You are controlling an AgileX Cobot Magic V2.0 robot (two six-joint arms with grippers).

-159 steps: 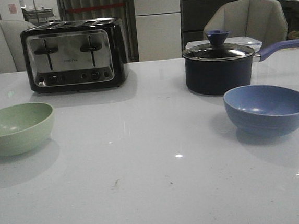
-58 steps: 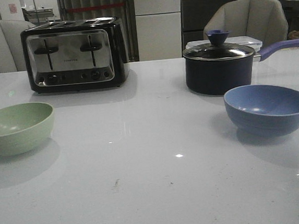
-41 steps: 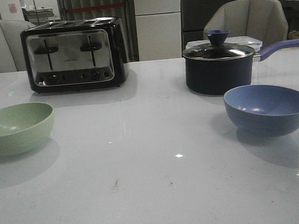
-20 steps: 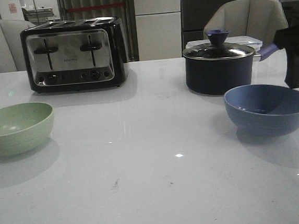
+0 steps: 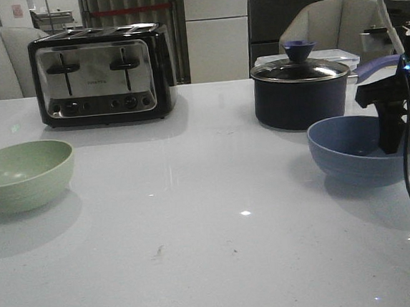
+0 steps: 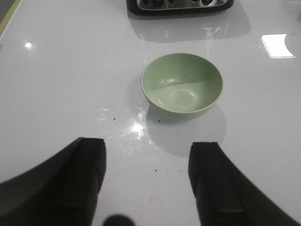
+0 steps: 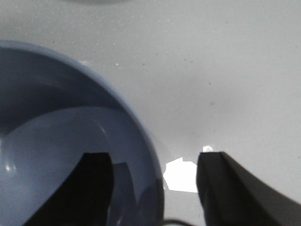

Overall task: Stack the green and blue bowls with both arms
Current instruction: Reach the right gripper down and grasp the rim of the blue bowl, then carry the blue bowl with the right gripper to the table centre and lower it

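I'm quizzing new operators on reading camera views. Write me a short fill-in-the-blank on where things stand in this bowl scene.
1. The right gripper straddles the rim of the ____ bowl, one finger inside.
2. The left gripper is open, apart from the ____ bowl.
3. Behind the blue bowl stands a dark saucepan covered by a ____.
4. The appliance behind the green bowl is a ____.

Missing words: blue; green; lid; toaster

On the table (image 5: 214, 253), the right gripper (image 7: 155, 188) straddles the right rim of one bowl (image 5: 356, 156), one finger (image 7: 94, 183) inside it, the other outside. A lidded saucepan (image 5: 299, 93) stands just behind that bowl. The left gripper (image 6: 146, 181) hangs short of the other bowl (image 6: 182, 84), apart from it; a toaster (image 5: 102, 76) sits beyond.
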